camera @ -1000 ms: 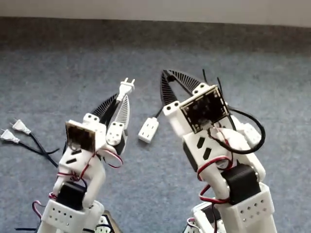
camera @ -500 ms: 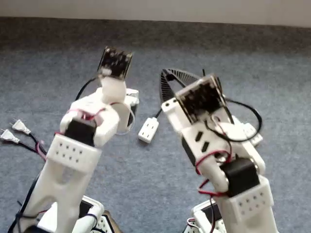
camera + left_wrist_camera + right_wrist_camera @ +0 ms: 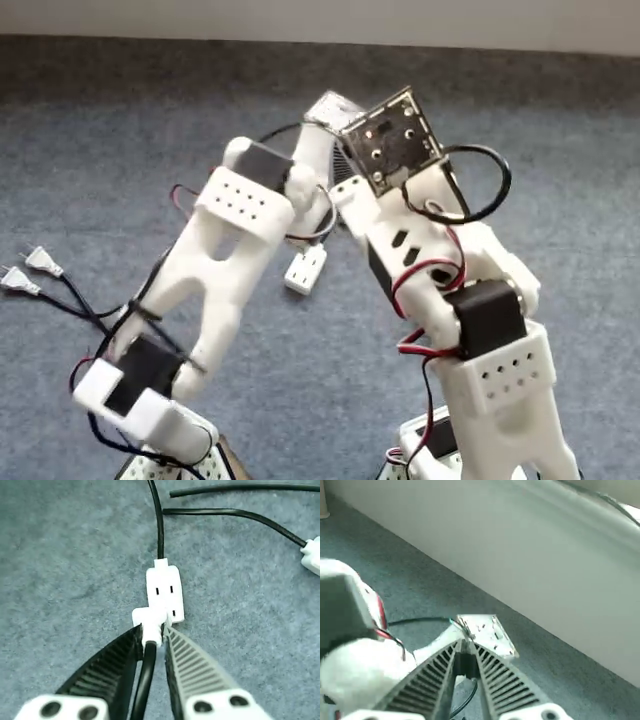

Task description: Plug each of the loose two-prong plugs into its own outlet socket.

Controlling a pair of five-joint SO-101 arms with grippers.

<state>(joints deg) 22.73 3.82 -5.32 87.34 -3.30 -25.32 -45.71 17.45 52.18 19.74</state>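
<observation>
We clench the left tool (image 3: 152,634) on a white two-prong plug (image 3: 146,617) above the white plastic outlet socket (image 3: 164,591); whether the right tool (image 3: 466,650) grips, we cannot tell.

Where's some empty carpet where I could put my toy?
Bare carpet: back left, between the wall and the two loose plugs, and far right, beside the right arm. Crowded: the middle, where both arms cross by the outlet block, left gripper clamping a plug.

Between the ribbed black and grey fingers (image 3: 107,667) of the left gripper (image 3: 152,632) sat a white, black-corded plug (image 3: 145,617), a white socket (image 3: 165,587) just ahead, over the mottled blue-grey carpet (image 3: 60,555).
</observation>
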